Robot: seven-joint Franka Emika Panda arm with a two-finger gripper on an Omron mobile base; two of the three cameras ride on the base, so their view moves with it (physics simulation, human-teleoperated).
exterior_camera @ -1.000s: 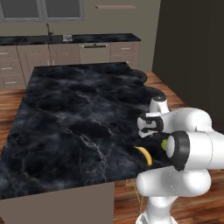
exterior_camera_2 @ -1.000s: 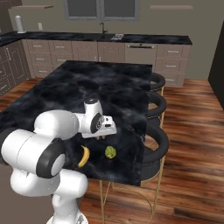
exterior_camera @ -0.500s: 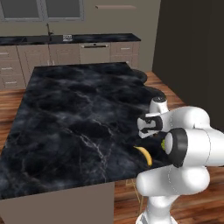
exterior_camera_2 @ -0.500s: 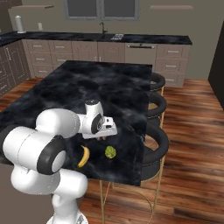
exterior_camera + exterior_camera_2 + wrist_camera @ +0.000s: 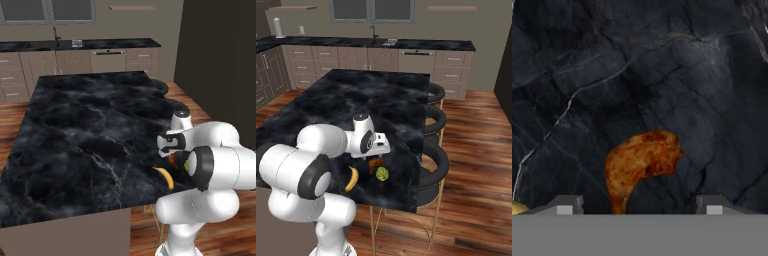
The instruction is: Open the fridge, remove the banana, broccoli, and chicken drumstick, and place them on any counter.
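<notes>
My gripper (image 5: 637,202) is open above the chicken drumstick (image 5: 641,162), which lies on the counter (image 5: 376,95) beside the broccoli (image 5: 382,174) and banana (image 5: 352,179).

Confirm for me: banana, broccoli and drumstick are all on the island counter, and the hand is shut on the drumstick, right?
Not quite. The hand is open: in the hand view its fingertips stand wide apart on either side of the chicken drumstick, which lies free on the counter. The rest holds: the right base view shows the banana and broccoli on the island too.
</notes>
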